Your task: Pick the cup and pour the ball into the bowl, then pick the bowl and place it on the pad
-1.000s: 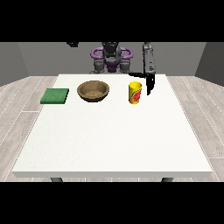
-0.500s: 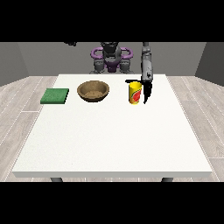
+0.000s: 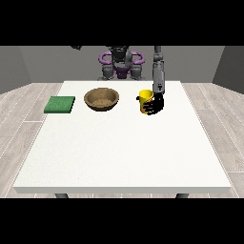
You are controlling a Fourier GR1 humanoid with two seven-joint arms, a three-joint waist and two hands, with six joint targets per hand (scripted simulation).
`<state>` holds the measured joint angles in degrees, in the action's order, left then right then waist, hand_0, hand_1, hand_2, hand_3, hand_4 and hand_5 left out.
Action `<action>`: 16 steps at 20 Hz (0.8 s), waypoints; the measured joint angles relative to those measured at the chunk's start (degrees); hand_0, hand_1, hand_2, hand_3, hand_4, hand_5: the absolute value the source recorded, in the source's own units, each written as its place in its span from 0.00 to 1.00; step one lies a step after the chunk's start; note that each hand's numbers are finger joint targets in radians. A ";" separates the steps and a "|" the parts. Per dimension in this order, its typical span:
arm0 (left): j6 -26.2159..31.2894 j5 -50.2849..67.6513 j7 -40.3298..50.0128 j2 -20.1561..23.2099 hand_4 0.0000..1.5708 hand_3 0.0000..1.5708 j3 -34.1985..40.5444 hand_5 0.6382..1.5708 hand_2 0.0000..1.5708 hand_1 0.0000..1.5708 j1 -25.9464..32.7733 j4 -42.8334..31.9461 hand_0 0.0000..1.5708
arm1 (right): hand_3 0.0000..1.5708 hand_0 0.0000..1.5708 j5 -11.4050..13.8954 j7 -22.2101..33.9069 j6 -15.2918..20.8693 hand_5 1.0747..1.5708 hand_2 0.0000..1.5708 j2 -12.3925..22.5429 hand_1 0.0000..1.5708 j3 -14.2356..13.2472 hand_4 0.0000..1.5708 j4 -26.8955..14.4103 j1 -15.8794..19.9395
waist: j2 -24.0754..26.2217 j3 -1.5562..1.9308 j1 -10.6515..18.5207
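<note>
You have the hand at the view's right (image 3: 155,105) down at the yellow cup (image 3: 145,101), pressed against the cup's right side and lower front; its dark fingers (image 3: 149,109) wrap across the cup's face, so it reads as closed around the cup. The cup stands upright on the white table (image 3: 122,152), base down. You cannot see the ball from here; the cup's inside does not show down to the bottom. The forearm (image 3: 158,78) runs straight back and up from the hand toward the robot's torso (image 3: 121,64) at the far edge. Left of the hand, just past the cup and apart from it, sits the brown bowl (image 3: 101,99), upright and untouched, with nothing visible in it. Farther left again, well apart from the hand and clear of the bowl, the green pad (image 3: 60,104) lies flat near the table's left edge. Of the other hand you get only a dark bit (image 3: 76,47) high up at the view's left, off the table; how its fingers lie cannot be told.
</note>
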<state>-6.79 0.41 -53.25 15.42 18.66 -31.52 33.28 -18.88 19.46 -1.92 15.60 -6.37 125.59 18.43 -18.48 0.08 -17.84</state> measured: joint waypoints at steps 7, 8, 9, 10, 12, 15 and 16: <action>-6.93 -4.67 1.46 -0.41 0.71 1.00 -2.88 0.92 1.00 0.86 -1.15 -0.80 0.86 | 0.00 0.00 -4.13 0.18 -2.73 0.97 0.00 1.93 0.00 -4.77 0.11 -3.46 -1.99 | 4.21 0.06 1.09; -8.54 -6.09 3.35 -1.08 0.71 1.00 -4.24 0.92 1.00 0.86 -1.22 -0.55 0.86 | 0.00 0.00 -4.30 0.12 -3.13 0.97 0.00 1.90 0.00 -5.04 0.12 -5.11 -2.73 | 6.23 0.06 1.63; -10.13 -7.34 4.76 -1.55 0.71 1.00 -5.29 0.92 1.00 0.87 -2.12 -0.49 0.87 | 0.00 0.00 -4.21 0.45 -3.08 0.97 0.00 2.22 0.00 -5.28 0.12 -5.81 -2.39 | 7.07 0.05 2.06; -11.60 -8.50 6.34 -1.68 0.71 1.00 -6.15 0.93 1.00 0.87 -2.81 -0.47 0.87 | 0.00 0.00 -4.48 0.23 -3.38 0.98 0.00 2.10 0.00 -5.51 0.15 -6.70 -2.75 | 7.95 0.02 2.28; -14.32 -11.32 9.55 -2.69 0.70 1.00 -8.66 0.95 1.00 0.88 -4.65 -0.21 0.88 | 0.00 0.00 -4.01 -0.63 -3.47 0.97 0.00 2.06 0.00 -6.12 0.15 -9.20 -2.48 | 9.00 0.02 3.50; -19.94 -16.22 15.27 -2.56 0.67 1.00 -11.76 0.98 1.00 0.89 -8.02 -0.61 0.89 | 0.00 0.00 -4.48 -1.24 -4.46 0.98 0.00 2.21 0.00 -6.32 0.16 -11.59 -2.13 | 10.02 0.03 3.06; -21.82 -18.08 17.19 -2.30 0.65 1.00 -12.82 0.98 1.00 0.90 -9.00 -1.15 0.90 | 0.00 0.00 -4.65 -1.06 -4.50 0.98 0.00 2.23 0.00 -6.25 0.17 -11.87 -1.81 | 10.29 0.03 2.68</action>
<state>-28.60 -17.67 -36.06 13.12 5.84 -40.52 32.13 -23.53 18.40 -6.42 17.82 -12.62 113.71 16.61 -8.20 0.12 -15.15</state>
